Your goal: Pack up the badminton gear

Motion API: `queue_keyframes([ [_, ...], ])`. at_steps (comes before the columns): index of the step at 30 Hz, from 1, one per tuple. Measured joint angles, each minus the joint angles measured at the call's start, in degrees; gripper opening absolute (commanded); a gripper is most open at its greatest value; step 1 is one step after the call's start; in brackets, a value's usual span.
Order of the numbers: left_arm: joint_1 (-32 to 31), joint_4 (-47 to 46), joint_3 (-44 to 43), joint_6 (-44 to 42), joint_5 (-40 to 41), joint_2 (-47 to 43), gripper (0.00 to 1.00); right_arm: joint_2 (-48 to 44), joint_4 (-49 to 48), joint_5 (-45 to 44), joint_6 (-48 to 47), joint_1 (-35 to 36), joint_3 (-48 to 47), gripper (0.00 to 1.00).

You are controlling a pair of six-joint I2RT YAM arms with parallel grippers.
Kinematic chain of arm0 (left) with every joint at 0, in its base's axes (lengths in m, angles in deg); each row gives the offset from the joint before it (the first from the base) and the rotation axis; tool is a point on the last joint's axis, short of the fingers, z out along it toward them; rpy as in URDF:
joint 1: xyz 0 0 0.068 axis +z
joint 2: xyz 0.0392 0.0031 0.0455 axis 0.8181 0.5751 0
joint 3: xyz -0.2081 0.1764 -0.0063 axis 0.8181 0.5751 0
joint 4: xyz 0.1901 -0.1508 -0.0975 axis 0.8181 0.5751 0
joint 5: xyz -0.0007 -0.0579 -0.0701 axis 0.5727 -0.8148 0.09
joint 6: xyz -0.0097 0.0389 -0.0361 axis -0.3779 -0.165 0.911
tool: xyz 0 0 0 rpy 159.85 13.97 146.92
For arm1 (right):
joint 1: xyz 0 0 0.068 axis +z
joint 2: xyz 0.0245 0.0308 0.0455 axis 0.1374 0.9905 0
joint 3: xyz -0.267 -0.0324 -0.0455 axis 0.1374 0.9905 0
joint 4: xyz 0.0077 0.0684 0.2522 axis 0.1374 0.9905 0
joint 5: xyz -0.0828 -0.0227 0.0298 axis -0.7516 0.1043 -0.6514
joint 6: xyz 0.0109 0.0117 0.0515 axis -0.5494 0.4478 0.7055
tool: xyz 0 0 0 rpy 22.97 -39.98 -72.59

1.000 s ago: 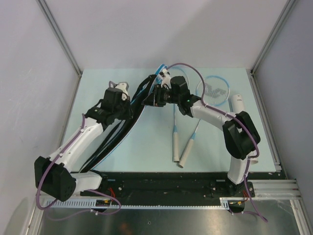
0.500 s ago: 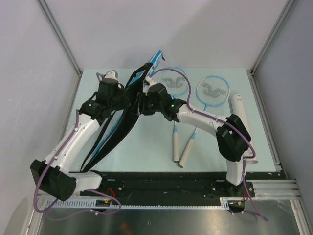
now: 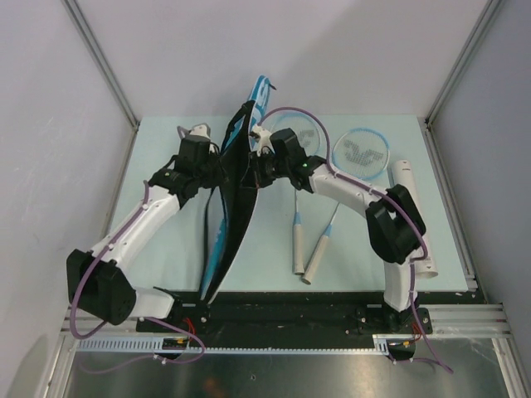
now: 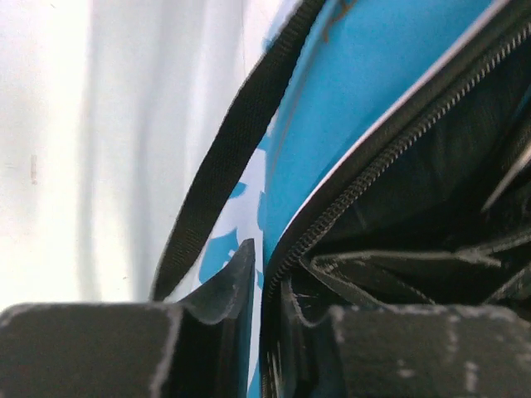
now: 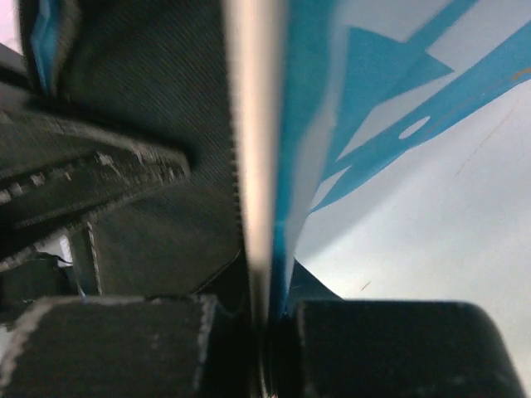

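right now the blue racket bag [image 3: 235, 211] stands up on its long edge, left of centre on the table [image 3: 373, 249]. its mouth is open w/ the black lining showing, far tip lifted, near end down by the arm bases. both arms meet at its upper part, one on each side

left gripper [image 4: 265, 269] is pinched tight on the bag's rim right by the zip [image 4: 390, 157], fingers almost touching w/ only fabric btwn them. the black strap [image 4: 224, 182] runs along the blue outer face just beside it

right gripper [image 5: 267, 311] is clamped the same way on the opposite rim, thin edge sandwiched btwn closed jaws. blue & white print of the outer face shows to its right

a light-blue racket [image 3: 296, 236] lies flat on the table right of the bag, not touching it, head partly under the right arm. a second racket [image 3: 358, 149] lies just beside it. both heads point far, white handles toward the bases w/ the handle ends close together

long white tube [image 3: 404, 176] lies near the table's right edge, much of it hidden by the right arm's elbow
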Motion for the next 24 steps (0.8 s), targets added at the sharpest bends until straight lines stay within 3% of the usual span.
queue_keyframes([
  [5,0.1,-1.7,1.8,-1.2,-2.5,3.2,0.49,6.4,2.1,5.4,-4.6,-1.3,-5.8,0.0],
  [8,0.2,-1.9,2.5,-2.0,-2.6,3.7,0.57,7.9,3.3,7.6,-5.9,-1.3,-6.1,0.0],
  [16,1.7,-3.3,1.8,-3.9,-1.9,6.6,0.59,8.0,4.0,11.3,-7.8,-0.9,-6.7,0.0],
  [18,2.2,-3.7,1.4,-4.4,-2.4,8.3,0.52,8.0,4.3,11.3,-8.2,-0.6,-7.0,0.0],
  [19,2.3,-3.7,1.3,-4.6,-2.7,8.9,0.44,8.0,4.3,11.4,-8.4,-0.5,-7.0,0.0],
  [20,2.4,-3.7,1.3,-5.0,-2.8,9.3,0.25,8.0,4.4,11.5,-8.6,-0.4,-7.0,0.0],
  [22,2.7,-3.7,1.3,-5.5,-3.4,9.5,0.03,8.0,4.7,11.8,-8.7,-0.4,-7.0,0.01],
  [24,3.2,-3.8,1.3,-6.2,-4.0,9.2,0.0,8.1,5.2,11.8,-9.2,-0.6,-7.2,0.08],
])
